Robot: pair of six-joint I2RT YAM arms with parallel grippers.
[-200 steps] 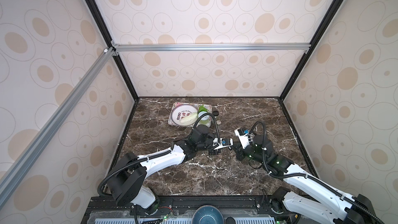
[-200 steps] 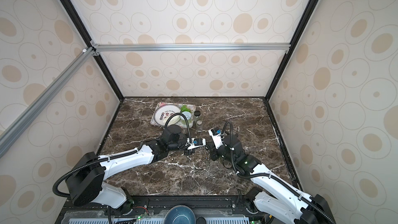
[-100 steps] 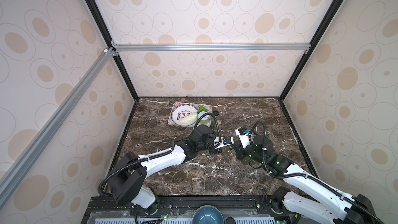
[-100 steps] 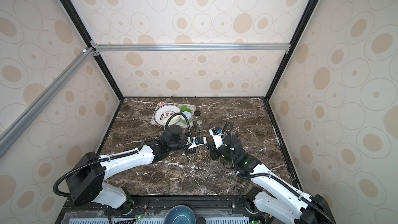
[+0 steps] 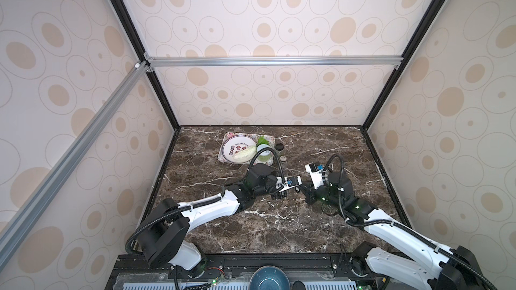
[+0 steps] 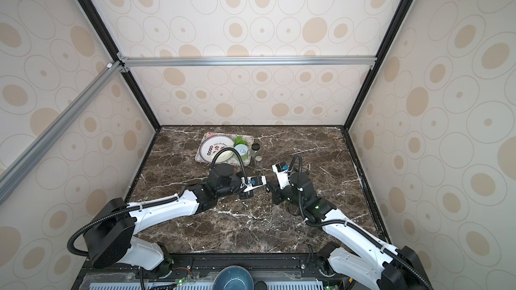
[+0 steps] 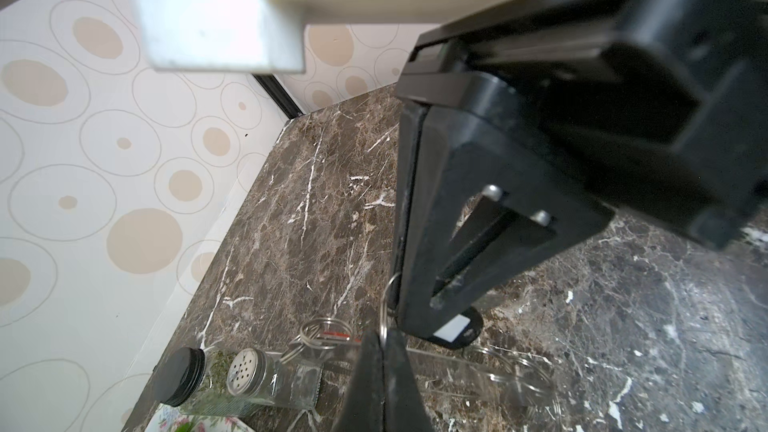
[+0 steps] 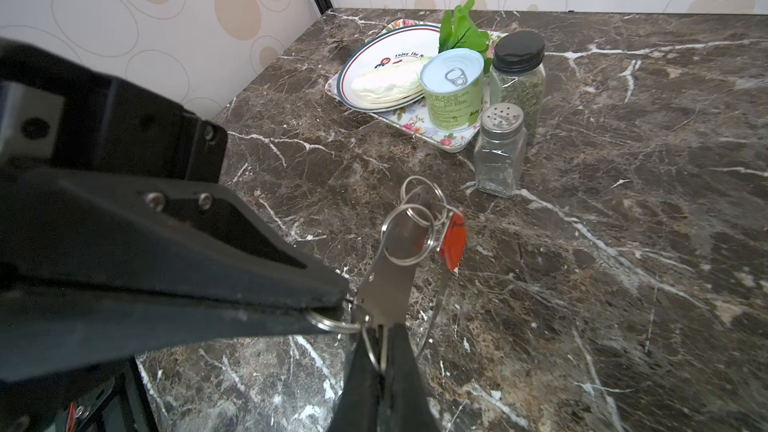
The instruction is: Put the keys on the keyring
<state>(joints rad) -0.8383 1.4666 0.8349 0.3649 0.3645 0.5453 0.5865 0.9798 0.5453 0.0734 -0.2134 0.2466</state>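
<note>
The keyring (image 8: 409,234) is a bunch of steel split rings on a flat clear strip (image 8: 390,280), held above the marble between both grippers. My left gripper (image 7: 383,361) is shut on one thin steel ring (image 7: 384,309). My right gripper (image 8: 382,367) is shut on the strip's near end and a wire ring. A red-orange key (image 8: 453,238) hangs from the far rings. A black key with a white centre (image 7: 453,330) hangs under the right gripper's tip. In both top views the left gripper (image 5: 297,189) and right gripper (image 5: 305,191) meet tip to tip mid-table.
A flowered tray (image 8: 440,139) at the back holds a white plate (image 8: 365,60) with cabbage and a tin can (image 8: 453,89). A black-lidded herb jar (image 8: 519,76) and a glass shaker (image 8: 498,147) stand close behind the keyring. A blue bowl (image 5: 266,277) sits below the front edge.
The left gripper's jaws have closed the last bit onto the steel ring. Both arms have barely moved.
</note>
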